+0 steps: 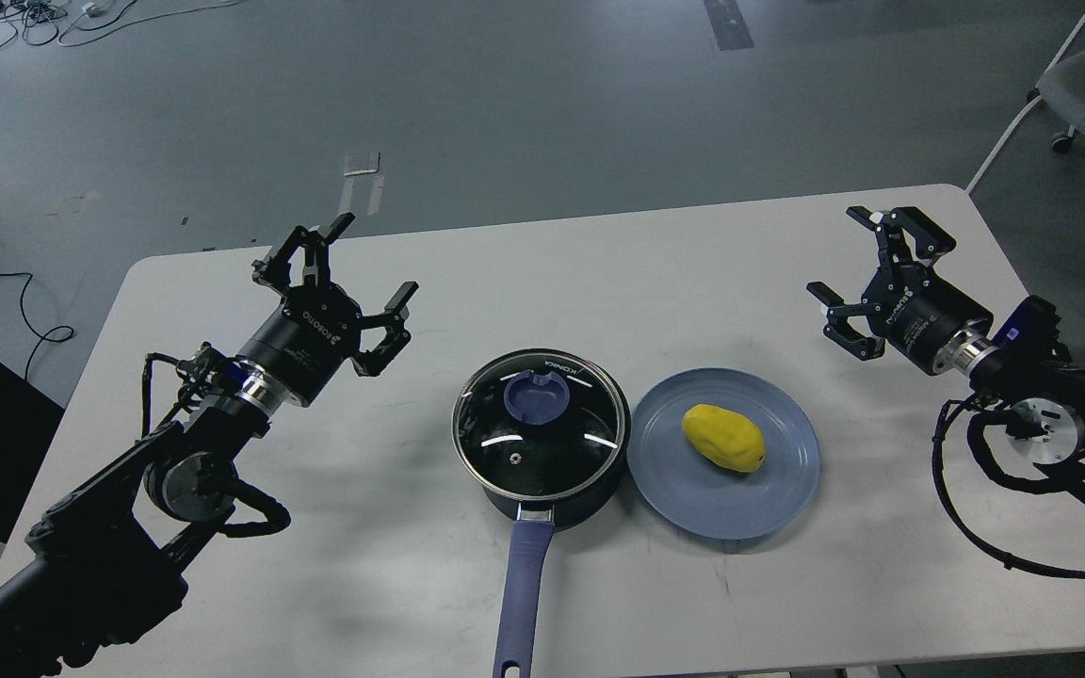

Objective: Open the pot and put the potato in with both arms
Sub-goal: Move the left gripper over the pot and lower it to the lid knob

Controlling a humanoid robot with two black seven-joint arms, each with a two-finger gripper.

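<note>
The dark navy pot [590,494] stands at the table's middle front, its long blue-purple handle [522,593] pointing toward me. A round glass lid with a blue knob [537,395] sits on it. To its right the yellow potato [723,438] lies on a flat blue plate [769,499]. My left gripper [343,275] hovers open above the table, left of and behind the pot, holding nothing. My right gripper [858,273] is open too, right of and behind the plate, also empty.
The white table [674,264] ends close behind both grippers and its front edge runs just past the pot handle. Grey floor with cables lies beyond. A chair [1084,89] stands at the far right.
</note>
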